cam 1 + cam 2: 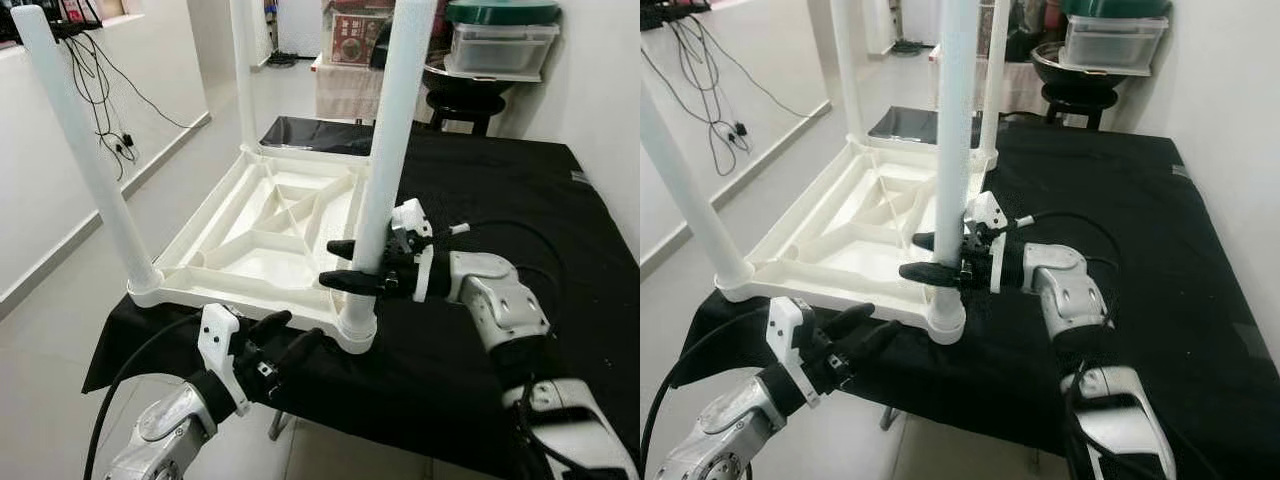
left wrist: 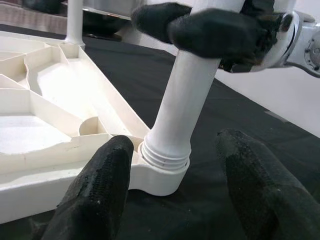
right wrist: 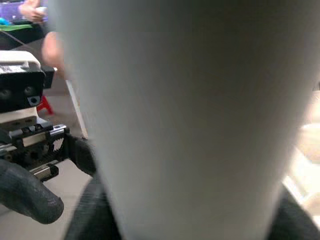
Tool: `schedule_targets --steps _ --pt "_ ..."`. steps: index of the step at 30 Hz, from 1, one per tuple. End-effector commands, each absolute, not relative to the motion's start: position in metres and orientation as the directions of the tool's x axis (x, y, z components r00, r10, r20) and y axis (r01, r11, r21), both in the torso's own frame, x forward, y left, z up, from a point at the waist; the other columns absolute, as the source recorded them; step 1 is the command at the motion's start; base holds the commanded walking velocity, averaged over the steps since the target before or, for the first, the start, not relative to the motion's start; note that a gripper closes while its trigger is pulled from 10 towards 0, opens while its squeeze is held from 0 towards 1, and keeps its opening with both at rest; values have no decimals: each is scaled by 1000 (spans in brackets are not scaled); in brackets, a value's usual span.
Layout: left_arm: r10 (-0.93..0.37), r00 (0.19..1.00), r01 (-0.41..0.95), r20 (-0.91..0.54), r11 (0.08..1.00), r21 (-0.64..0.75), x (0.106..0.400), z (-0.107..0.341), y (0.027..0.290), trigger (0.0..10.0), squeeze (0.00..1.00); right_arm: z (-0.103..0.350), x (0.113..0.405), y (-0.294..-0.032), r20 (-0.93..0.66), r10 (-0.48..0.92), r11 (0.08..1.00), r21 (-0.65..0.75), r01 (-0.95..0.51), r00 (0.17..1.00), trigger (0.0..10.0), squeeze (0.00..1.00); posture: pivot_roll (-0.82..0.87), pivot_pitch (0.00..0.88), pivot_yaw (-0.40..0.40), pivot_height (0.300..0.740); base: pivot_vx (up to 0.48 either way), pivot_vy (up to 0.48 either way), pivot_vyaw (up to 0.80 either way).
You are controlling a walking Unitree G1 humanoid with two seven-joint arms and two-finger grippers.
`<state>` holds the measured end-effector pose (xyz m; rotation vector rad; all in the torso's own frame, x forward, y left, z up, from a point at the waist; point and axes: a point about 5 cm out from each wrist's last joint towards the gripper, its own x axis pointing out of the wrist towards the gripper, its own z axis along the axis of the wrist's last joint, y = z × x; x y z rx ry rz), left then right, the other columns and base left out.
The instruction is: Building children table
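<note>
A white plastic table top (image 1: 260, 240) lies upside down on a black-covered table (image 1: 520, 200), with white legs standing up from its corners. My right gripper (image 1: 333, 265) is shut around the near right leg (image 1: 395, 120), a little above its threaded socket (image 1: 357, 330). That leg (image 3: 190, 115) presses close against the right wrist camera. My left gripper (image 1: 298, 328) is open just in front of and to the left of that corner. In the left wrist view its fingers (image 2: 100, 185) straddle the leg's base (image 2: 167, 150) without touching it.
Two more legs rise at the near left (image 1: 85, 160) and far left (image 1: 243, 70). Behind the table a dark stool carries plastic containers (image 1: 500, 45). Cables (image 1: 100, 90) hang on the left wall. The table's front edge runs just under the held corner.
</note>
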<state>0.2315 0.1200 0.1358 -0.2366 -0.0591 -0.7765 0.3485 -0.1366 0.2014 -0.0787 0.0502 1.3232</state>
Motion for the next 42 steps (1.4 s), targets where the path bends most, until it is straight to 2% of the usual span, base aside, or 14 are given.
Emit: schedule_targets --steps 1,7,13,15,16,17,18,22,33,34,35,36,41,42 --pt "-687 713 700 140 689 -187 230 136 119 10000 0 200 347 -132 -70 980 186 -25 -982 188 0 0 15 13 -23 740 0 0 0" --pt "-687 712 701 142 687 -189 229 137 119 10000 0 198 346 -135 -72 977 199 -41 -979 202 0 0 8 23 -22 740 0 0 0" --pt "-689 710 704 147 683 -194 227 139 119 10000 0 171 335 -135 -105 890 442 -47 -896 445 0 0 -3 42 -36 740 0 0 0" --pt "-689 710 704 147 683 -194 227 139 119 10000 0 171 335 -135 -105 890 442 -47 -896 445 0 0 -3 42 -36 740 0 0 0" --pt "-689 710 703 148 684 -194 227 139 120 10000 0 149 326 -122 -143 730 672 -21 -740 668 0 0 -5 55 -29 740 0 0 0" --pt "-689 710 703 148 684 -194 227 139 120 10000 0 149 326 -122 -143 730 672 -21 -740 668 0 0 -5 55 -29 740 0 0 0" --pt "-689 710 703 147 684 -193 227 140 121 10000 0 144 317 -118 -158 593 788 -89 -610 789 0 0 -19 53 -12 740 0 0 0" --pt "-695 705 708 143 677 -198 228 139 122 10000 0 141 315 -120 -163 450 880 -89 -467 878 0 0 -13 47 -19 740 0 0 0" --pt "-696 704 709 143 677 -197 229 138 122 10000 0 139 320 -118 -175 450 872 -127 -473 876 0 0 -20 37 -22 740 0 0 0" --pt "-692 708 706 145 681 -197 229 138 122 10000 0 140 320 -118 -173 436 879 -130 -459 883 4039 0 -20 34 -23 740 0 0 0" --pt "-692 708 706 145 681 -197 229 138 122 10000 0 140 320 -118 -173 436 879 -130 -459 883 4039 0 -20 34 -23 740 0 0 0" --pt "-693 707 706 144 679 -198 229 138 121 10000 0 147 323 -114 -128 522 842 -81 -534 843 10000 1000 -19 26 -18 740 0 0 0" --pt "-693 707 706 144 679 -198 229 138 121 10000 0 147 323 -114 -128 522 842 -81 -534 843 10000 1000 -19 26 -18 740 0 0 0" --pt "-696 704 709 143 676 -200 229 138 121 10000 0 159 325 -109 -67 630 773 -43 -633 774 10000 1000 -19 25 -17 740 0 0 0"
